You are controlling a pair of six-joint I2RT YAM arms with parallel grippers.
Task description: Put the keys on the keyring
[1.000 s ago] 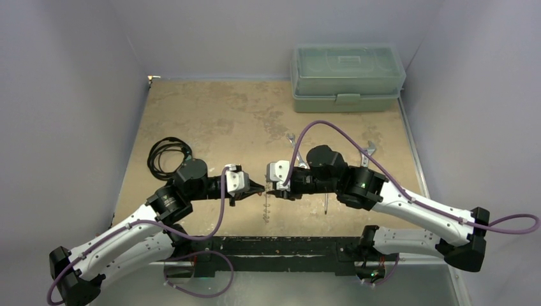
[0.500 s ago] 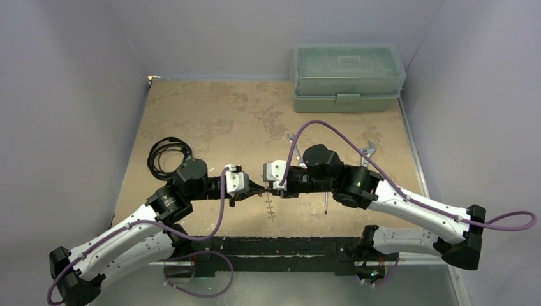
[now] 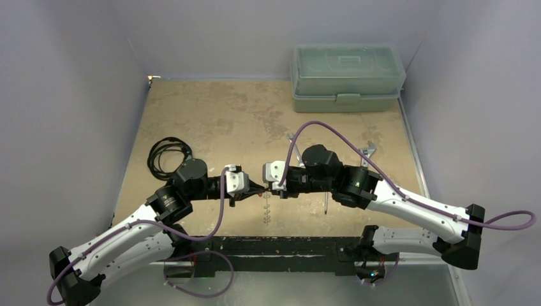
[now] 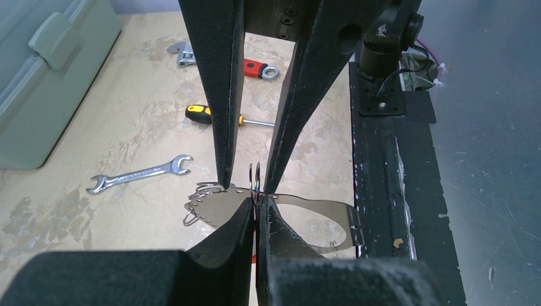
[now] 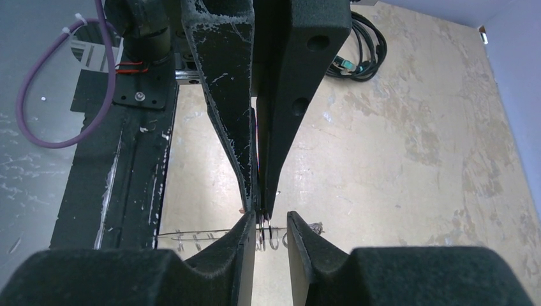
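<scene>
Barely leftward went my right gripper [image 3: 272, 189] since the earlier frame, staying close to my left gripper [image 3: 257, 189], where the tips nearly met above the near part of the table [image 3: 210, 115]. My left fingers were pressed together, pinching the top edge of the keyring [image 3: 266, 213], which hung below them. My right fingers stood a little apart, straddling the small metal loops [image 4: 255, 178] that stuck out past the left tips. Small wire loops sat in a row along the ring.
</scene>
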